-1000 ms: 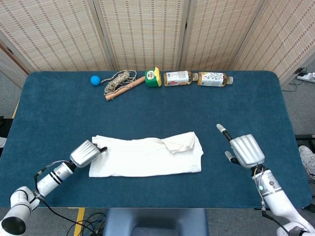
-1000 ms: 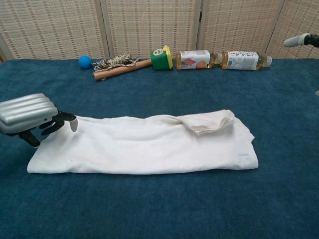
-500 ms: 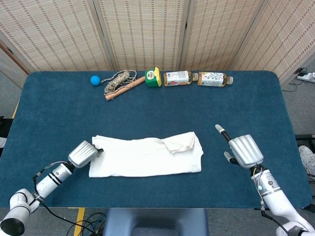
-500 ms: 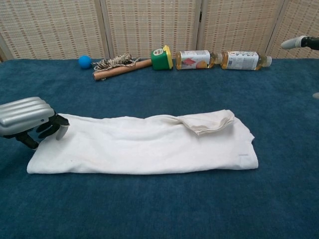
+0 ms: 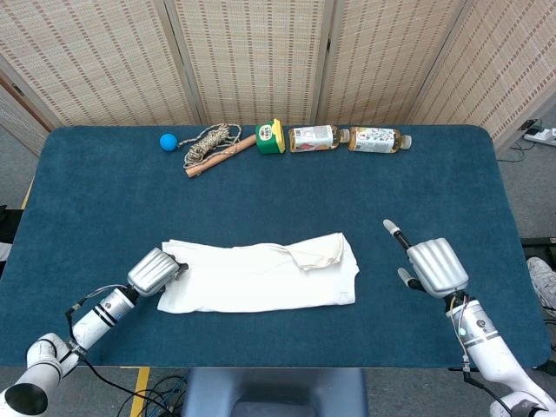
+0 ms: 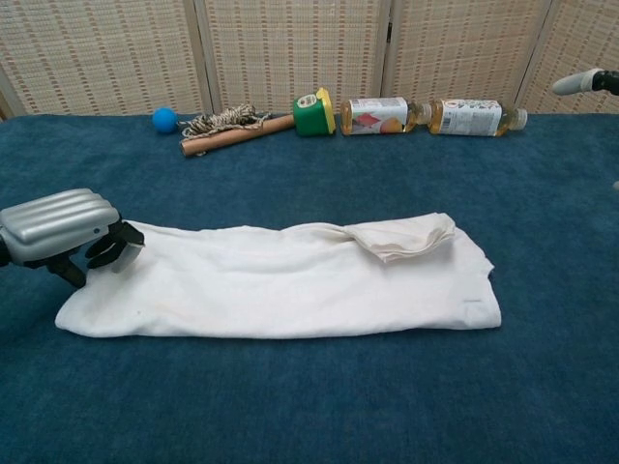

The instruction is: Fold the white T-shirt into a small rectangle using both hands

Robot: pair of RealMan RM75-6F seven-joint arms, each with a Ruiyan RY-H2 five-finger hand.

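The white T-shirt (image 5: 261,278) (image 6: 280,285) lies as a long flat band across the near middle of the blue table (image 5: 278,200), with a sleeve flap (image 6: 406,237) folded on top near its right end. My left hand (image 5: 155,271) (image 6: 60,227) is at the shirt's left edge, its fingers (image 6: 116,246) curled in and pinching the cloth there. My right hand (image 5: 434,265) hovers to the right of the shirt, apart from it, fingers spread and holding nothing. In the chest view only a fingertip (image 6: 580,80) of it shows, at the top right.
Along the table's far edge lie a blue ball (image 5: 168,141), a coil of rope on a wooden stick (image 5: 213,146), a green and yellow container (image 5: 271,137) and two plastic bottles (image 5: 314,137) (image 5: 375,139). Woven screens stand behind the table.
My left hand's fingers have curled in onto the shirt's left edge, and the cloth's near-left corner has drawn in slightly. The right hand has barely shifted.
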